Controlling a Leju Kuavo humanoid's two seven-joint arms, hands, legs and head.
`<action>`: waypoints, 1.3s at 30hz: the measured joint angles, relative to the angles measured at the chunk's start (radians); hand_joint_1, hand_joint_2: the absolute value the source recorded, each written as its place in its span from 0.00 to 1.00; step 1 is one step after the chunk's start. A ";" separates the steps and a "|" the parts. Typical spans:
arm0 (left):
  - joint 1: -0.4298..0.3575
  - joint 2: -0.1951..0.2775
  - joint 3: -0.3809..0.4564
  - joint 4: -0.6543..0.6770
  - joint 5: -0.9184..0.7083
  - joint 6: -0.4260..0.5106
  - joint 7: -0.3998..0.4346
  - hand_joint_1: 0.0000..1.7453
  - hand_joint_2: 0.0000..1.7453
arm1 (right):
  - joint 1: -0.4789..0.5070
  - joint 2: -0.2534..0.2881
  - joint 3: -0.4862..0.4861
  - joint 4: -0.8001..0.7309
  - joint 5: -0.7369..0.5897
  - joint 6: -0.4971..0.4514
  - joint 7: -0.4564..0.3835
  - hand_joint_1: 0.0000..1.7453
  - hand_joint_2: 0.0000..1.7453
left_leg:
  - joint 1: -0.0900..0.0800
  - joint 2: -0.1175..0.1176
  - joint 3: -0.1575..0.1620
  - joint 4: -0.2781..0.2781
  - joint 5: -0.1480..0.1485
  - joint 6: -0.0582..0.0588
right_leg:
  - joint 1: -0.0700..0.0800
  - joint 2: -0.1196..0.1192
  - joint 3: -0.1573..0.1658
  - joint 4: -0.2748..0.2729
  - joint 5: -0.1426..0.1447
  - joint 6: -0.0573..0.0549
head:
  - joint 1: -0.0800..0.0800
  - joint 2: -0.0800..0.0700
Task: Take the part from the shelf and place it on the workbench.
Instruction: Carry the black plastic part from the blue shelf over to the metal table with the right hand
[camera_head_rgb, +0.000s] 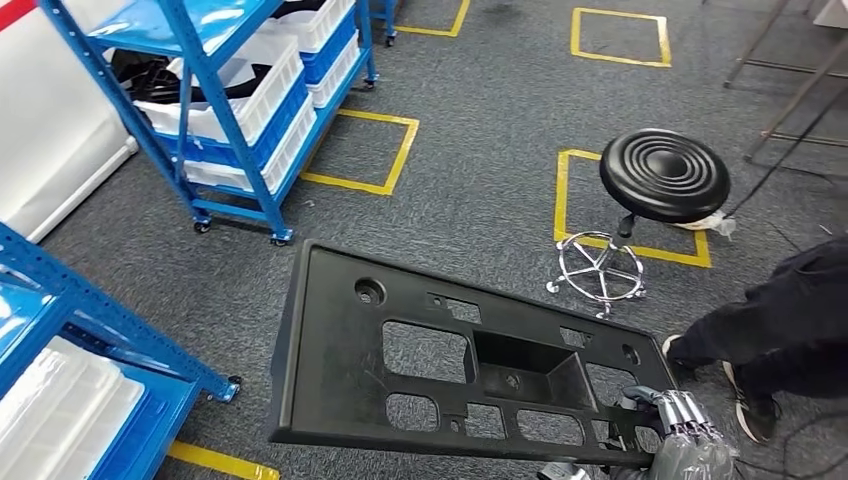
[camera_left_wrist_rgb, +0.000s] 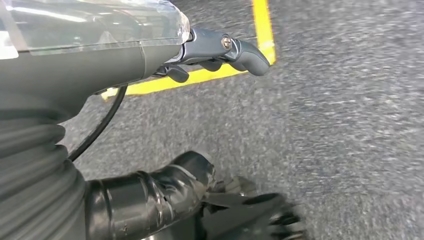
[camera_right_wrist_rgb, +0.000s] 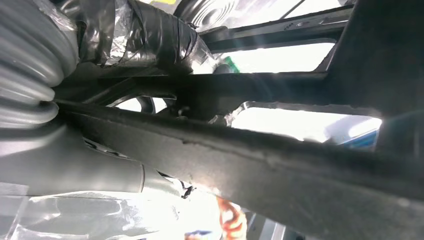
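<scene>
The grey carpeted floor (camera_head_rgb: 480, 130) is spreading across the whole head view, marked with yellow tape squares (camera_head_rgb: 362, 150). On the far left a blue wheeled shelf rack (camera_head_rgb: 215, 110) is carrying white and blue plastic bins (camera_head_rgb: 245, 95) stacked on its levels; one white bin on the upper level is holding dark, curved black parts (camera_head_rgb: 150, 72) (what exactly they are I cannot tell). At the near left a second blue rack (camera_head_rgb: 90, 320) is holding a white ribbed bin (camera_head_rgb: 55, 415), whose contents are not showing.

The large black plastic panel (camera_head_rgb: 440, 360), the task's part, is hanging in the air in front of the robot, above the carpet and tilted, with rectangular cut-outs, a round hole near its far left corner and a recessed pocket in its middle. The right hand (camera_head_rgb: 672, 415) is grasping it at the near right corner, fingers wrapped over the edge; the right wrist view is showing the panel's rim (camera_right_wrist_rgb: 280, 165) running close across the hand's grey cover.

Beyond the panel a black round stool (camera_head_rgb: 663, 175) is standing on a chrome wheeled base, over a tape square. At the right edge a person's dark trouser leg (camera_head_rgb: 780, 320) and shoe are showing.

The left hand (camera_left_wrist_rgb: 220, 52) is hanging over the carpet near a yellow tape line, fingers loose and holding nothing.
</scene>
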 joint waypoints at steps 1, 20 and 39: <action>0.000 0.000 0.000 0.000 0.000 0.000 0.000 0.00 1.00 | 0.000 0.001 -0.002 0.000 0.000 0.000 0.000 1.00 1.00 | 0.002 -0.019 0.023 -0.057 0.022 0.002 | 0.000 0.010 -0.002 0.004 -0.001 0.004 | 0.000 0.000; -0.004 -0.002 0.001 0.000 0.005 0.001 0.001 0.00 1.00 | 0.009 0.002 -0.010 -0.004 -0.003 0.000 0.009 1.00 1.00 | -0.004 0.134 0.067 -0.126 0.023 0.005 | -0.001 -0.120 0.002 0.000 -0.015 0.030 | 0.002 0.000; -0.001 -0.001 0.004 0.000 0.008 0.004 0.001 0.00 1.00 | 0.029 0.008 -0.022 -0.020 -0.007 -0.001 0.005 1.00 1.00 | 0.008 0.006 0.056 -0.139 0.044 0.040 | -0.003 -0.025 -0.056 0.097 -0.066 0.046 | 0.007 0.000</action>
